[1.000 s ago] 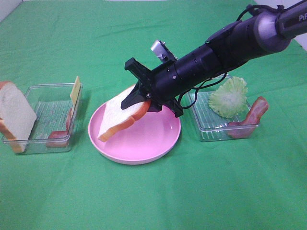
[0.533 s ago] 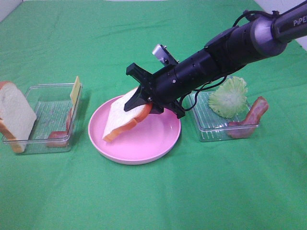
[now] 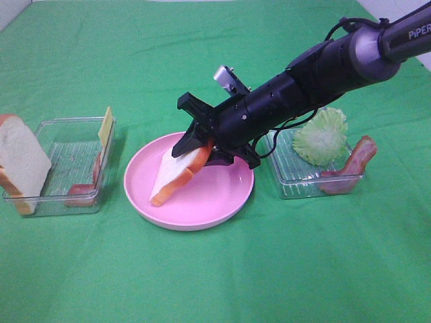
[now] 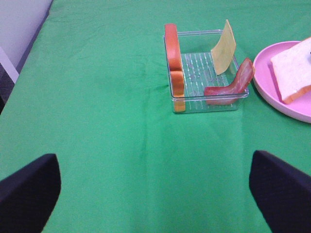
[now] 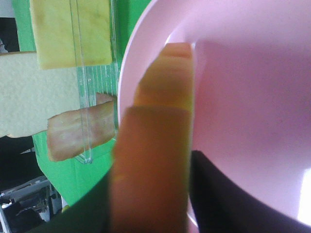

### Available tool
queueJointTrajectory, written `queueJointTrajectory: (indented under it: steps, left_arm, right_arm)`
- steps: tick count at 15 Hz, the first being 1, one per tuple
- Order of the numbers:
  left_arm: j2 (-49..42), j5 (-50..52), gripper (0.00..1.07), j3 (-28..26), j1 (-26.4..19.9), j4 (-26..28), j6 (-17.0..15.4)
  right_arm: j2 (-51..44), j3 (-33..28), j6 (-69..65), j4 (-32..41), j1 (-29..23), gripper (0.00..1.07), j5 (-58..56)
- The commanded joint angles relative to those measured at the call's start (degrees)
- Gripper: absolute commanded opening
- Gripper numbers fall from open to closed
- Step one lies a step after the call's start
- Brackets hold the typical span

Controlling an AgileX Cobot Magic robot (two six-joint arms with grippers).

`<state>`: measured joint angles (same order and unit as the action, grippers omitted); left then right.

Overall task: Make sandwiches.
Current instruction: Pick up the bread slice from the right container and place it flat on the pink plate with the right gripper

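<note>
Right hand point(image 3: 196, 151): my arm comes in from 2 o'clock over the plate point(image 3: 219, 195). The raised end of a bread slice point(image 3: 176, 176) sits between the jaws. I cannot tell whether they are pressing on it or standing just off it.
Bread slice: tilted, with its low end on the plate toward 7 o'clock and its high end toward 1 o'clock at my fingers. My right wrist camera shows its orange-brown crust close up and blurred.
Left hand point(image 4: 155, 191): spread wide and holding nothing, above the green cloth point(image 3: 202, 282) and well away from the food.
Left tray point(image 3: 67, 138): at 9 o'clock from the plate, just beside it.
Second bread slice point(image 3: 20, 165): leaning against the outer end of the left tray, on the side far from the plate.
Cheese point(image 3: 106, 124): propped up against the left tray's wall on the plate side.
Bacon strip point(image 3: 84, 192): in the left tray, at the corner nearest the plate.
Right tray point(image 3: 296, 182): at 3 o'clock from the plate, partly under my right arm.
Lettuce leaf point(image 3: 322, 138): in the right tray, standing above its rim.
Other bacon strip point(image 3: 350, 168): draped over the right tray's outer corner.
</note>
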<state>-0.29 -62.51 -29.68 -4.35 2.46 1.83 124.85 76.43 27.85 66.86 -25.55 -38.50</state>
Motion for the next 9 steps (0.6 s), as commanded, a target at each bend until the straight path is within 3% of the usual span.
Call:
queueJointTrajectory:
  steps: [1,5,6,9]
  left_arm:
    - [-0.7,0.8,1.0,0.1,-0.2,0.4,0.1]
    - [-0.7,0.8,1.0,0.1,-0.2,0.4,0.1]
    - [-0.7,0.8,1.0,0.1,-0.2,0.4,0.1]
    - [-0.7,0.8,1.0,0.1,-0.2,0.4,0.1]
  right_arm:
    - [-0.3,0.5,0.4,-2.2,0.0,0.62,-0.4]
    - [-2.9,0.5,-3.8,-9.5,0.1,0.67,0.1]
    - [-4.1,0.5,-9.5,-17.9,0.1,0.67,0.0]
    - [-7.6,0.5,-17.6,-30.4,0.1,0.67,-0.1]
